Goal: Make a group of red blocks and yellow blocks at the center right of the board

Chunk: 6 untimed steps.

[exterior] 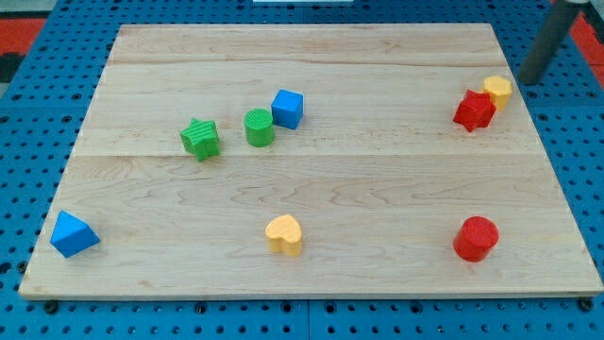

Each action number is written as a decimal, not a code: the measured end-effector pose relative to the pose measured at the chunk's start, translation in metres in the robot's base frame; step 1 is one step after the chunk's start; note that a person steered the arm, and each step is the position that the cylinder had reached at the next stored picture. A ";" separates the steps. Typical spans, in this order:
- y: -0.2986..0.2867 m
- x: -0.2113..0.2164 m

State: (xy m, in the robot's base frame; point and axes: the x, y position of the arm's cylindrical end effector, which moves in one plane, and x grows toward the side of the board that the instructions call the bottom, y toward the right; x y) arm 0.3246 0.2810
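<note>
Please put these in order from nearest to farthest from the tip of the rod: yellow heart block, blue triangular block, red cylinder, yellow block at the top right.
From my tip:
1. Yellow block, top right, just to the tip's left.
2. Red cylinder, bottom right.
3. Yellow heart block, bottom centre.
4. Blue triangular block, bottom left corner.

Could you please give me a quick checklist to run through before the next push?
1. My tip visible, off the board's right edge: ok.
2. Red star and yellow block touching: ok.
3. That pair at centre right: not ok, nearer the top.
4. Red cylinder grouped: not ok, bottom right.
5. Yellow heart grouped: not ok, bottom centre.
6. Whether my tip touches the surface: cannot tell.
</note>
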 end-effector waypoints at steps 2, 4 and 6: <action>-0.094 0.045; 0.014 0.195; -0.073 0.236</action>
State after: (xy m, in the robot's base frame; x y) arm 0.5611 0.2078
